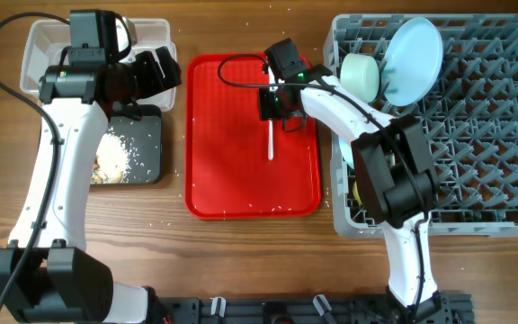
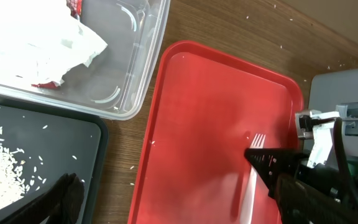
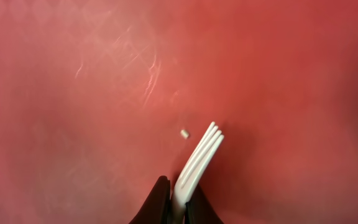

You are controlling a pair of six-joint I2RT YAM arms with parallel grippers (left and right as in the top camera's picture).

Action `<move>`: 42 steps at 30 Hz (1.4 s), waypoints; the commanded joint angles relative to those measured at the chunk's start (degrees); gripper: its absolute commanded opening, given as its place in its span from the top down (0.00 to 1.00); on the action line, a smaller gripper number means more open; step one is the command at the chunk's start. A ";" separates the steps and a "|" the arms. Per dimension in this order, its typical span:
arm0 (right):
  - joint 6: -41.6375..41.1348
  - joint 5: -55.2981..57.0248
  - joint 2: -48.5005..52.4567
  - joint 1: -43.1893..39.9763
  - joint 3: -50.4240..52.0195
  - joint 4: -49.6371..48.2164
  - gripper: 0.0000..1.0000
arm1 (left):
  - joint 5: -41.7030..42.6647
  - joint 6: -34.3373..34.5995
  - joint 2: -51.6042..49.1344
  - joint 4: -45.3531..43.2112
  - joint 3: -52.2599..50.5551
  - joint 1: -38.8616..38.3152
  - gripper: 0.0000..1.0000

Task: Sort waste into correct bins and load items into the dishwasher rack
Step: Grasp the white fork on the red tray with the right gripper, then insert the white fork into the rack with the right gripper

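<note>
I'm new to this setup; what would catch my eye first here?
The bright red tray at table centre, where the right gripper pinches a white fork. Then the big grey dishwasher rack on the right, holding a pale blue plate and a pale green bowl in its far left corner.

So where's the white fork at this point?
In the overhead view the white fork is in the right half of the red tray, just left of the dishwasher rack, its neck pinched by the right pincer.
</note>
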State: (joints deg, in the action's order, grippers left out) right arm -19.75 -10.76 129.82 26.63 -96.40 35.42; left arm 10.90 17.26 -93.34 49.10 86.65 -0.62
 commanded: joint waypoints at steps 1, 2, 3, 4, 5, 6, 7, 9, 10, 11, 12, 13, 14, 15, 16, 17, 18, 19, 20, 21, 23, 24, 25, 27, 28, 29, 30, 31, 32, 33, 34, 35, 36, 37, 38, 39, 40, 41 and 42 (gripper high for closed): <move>0.42 -2.05 -6.67 -0.09 -0.15 2.89 0.96 | -0.31 -0.31 0.61 -0.17 0.74 0.26 0.00; 2.01 -1.33 -11.32 -0.15 -0.15 4.74 0.96 | -0.31 -0.31 0.61 -0.15 0.74 0.26 0.00; 3.39 1.09 -16.39 -0.33 -0.15 7.78 0.96 | -0.31 -0.31 0.61 -0.15 0.74 0.26 0.00; 4.24 5.60 -21.62 -0.61 -0.15 11.67 0.96 | -0.31 -0.31 0.61 -0.15 0.74 0.26 0.00; 6.08 10.64 -26.93 -1.14 -0.13 15.93 0.96 | -0.31 -0.31 0.61 -0.15 0.74 0.26 0.00; 8.04 14.84 -30.95 -1.70 -0.13 19.50 0.96 | -0.31 -0.31 0.61 -0.15 0.74 0.26 0.00; 11.10 18.38 -34.51 -2.40 -0.13 22.97 0.96 | -0.31 -0.31 0.61 -0.15 0.74 0.26 0.00; 15.56 23.50 -39.19 -3.96 -0.11 28.79 0.96 | -0.31 -0.31 0.61 -0.15 0.74 0.26 0.00; 16.20 26.53 -41.51 -5.64 0.00 32.87 0.95 | -0.31 -0.31 0.61 -0.15 0.74 0.26 0.00; 16.79 27.39 -42.45 -6.91 0.24 35.12 0.96 | -0.31 -0.31 0.61 -0.15 0.74 0.26 0.00; 16.87 27.45 -43.08 -8.76 0.63 37.57 0.96 | -0.31 -0.31 0.61 -0.15 0.74 0.26 0.00; 16.98 27.41 -43.10 -10.69 1.16 39.21 0.96 | -0.31 -0.31 0.61 -0.15 0.74 0.26 0.00; 18.51 27.43 -43.04 -12.61 2.27 40.24 0.96 | -0.31 -0.31 0.61 -0.15 0.74 0.26 0.00; 20.31 27.43 -43.04 -14.19 3.96 40.15 0.96 | -0.31 -0.31 0.61 -0.15 0.74 0.26 0.00; 21.57 27.43 -43.04 -15.78 5.84 39.56 0.96 | -0.31 -0.31 0.61 -0.15 0.74 0.26 0.00; 23.08 27.43 -43.04 -17.57 8.83 37.59 0.96 | -0.31 -0.31 0.61 -0.15 0.74 0.26 0.00; 24.57 27.45 -43.04 -18.97 11.30 36.02 0.96 | -0.31 -0.31 0.61 -0.15 0.74 0.26 0.00; 25.64 27.45 -43.04 -20.11 13.44 34.84 0.96 | -0.31 -0.31 0.61 -0.15 0.74 0.26 0.00; 25.75 27.43 -43.04 -21.22 15.61 33.70 0.96 | -0.31 -0.31 0.61 -0.15 0.74 0.26 0.00; 25.75 27.43 -43.04 -22.14 17.35 32.57 0.96 | -0.31 -0.31 0.61 -0.15 0.74 0.26 0.00; 25.62 27.19 -43.04 -23.28 19.58 30.42 0.88 | -0.31 -0.31 0.61 -0.15 0.74 0.26 0.00; 25.57 26.95 -43.04 -23.39 20.28 29.38 0.60 | -0.31 -0.31 0.61 -0.15 0.74 0.26 0.00; 25.55 26.99 -43.04 -23.39 20.37 28.85 0.37 | -0.31 -0.31 0.61 -0.15 0.74 0.26 0.00; 25.53 26.97 -43.04 -23.39 20.37 27.91 0.27 | -0.31 -0.31 0.61 -0.15 0.74 0.26 0.00; 25.11 26.99 -43.04 -23.39 20.35 27.47 0.27 | -0.31 -0.31 0.61 -0.15 0.74 0.26 0.00; 24.11 27.02 -43.08 -23.39 20.28 27.17 0.27 | -0.31 -0.31 0.61 -0.15 0.74 0.26 0.00; 23.74 26.97 -43.21 -23.39 20.13 27.06 0.27 | -0.31 -0.31 0.61 -0.15 0.74 0.26 0.00; 23.15 26.95 -43.32 -23.37 19.74 27.06 0.28 | -0.31 -0.31 0.61 -0.15 0.74 0.26 0.00; 22.14 26.23 -43.71 -23.32 18.69 27.19 0.28 | -0.31 -0.31 0.61 -0.15 0.74 0.26 0.00; 22.38 23.45 -44.57 -23.28 17.29 27.28 0.29 | -0.31 -0.31 0.61 -0.15 0.74 0.26 0.00; 22.82 20.41 -45.70 -23.28 16.00 27.21 0.29 | -0.31 -0.31 0.61 -0.15 0.74 0.26 0.00; 22.84 16.44 -47.56 -23.28 14.10 27.17 0.29 | -0.31 -0.31 0.61 -0.15 0.74 0.26 0.00; 22.80 14.12 -48.89 -23.28 12.70 27.23 0.29 | -0.31 -0.31 0.61 -0.15 0.74 0.26 0.00; 22.73 11.08 -51.04 -23.28 10.25 27.63 0.29 | -0.31 -0.31 0.61 -0.15 0.74 0.26 0.00; 22.75 8.79 -53.02 -23.28 8.31 28.22 0.24 | -0.31 -0.31 0.61 -0.15 0.74 0.26 0.00; 22.71 6.93 -55.32 -23.28 6.69 28.81 0.18 | -0.31 -0.31 0.61 -0.15 0.74 0.26 0.00; 22.73 5.79 -57.24 -23.28 5.86 29.22 0.00 | -0.31 -0.31 0.61 -0.15 0.74 0.26 0.00; 22.71 5.51 -60.06 -23.28 5.49 29.59 0.00 | -0.31 -0.31 0.61 -0.15 0.74 0.26 0.00; 22.56 5.46 -63.04 -23.28 5.51 30.38 0.00 | -0.31 -0.31 0.61 -0.15 0.74 0.26 0.00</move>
State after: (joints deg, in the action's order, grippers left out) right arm 3.46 -0.80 72.31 3.27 -89.54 64.49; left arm 10.90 17.26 -93.34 49.08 86.65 -0.62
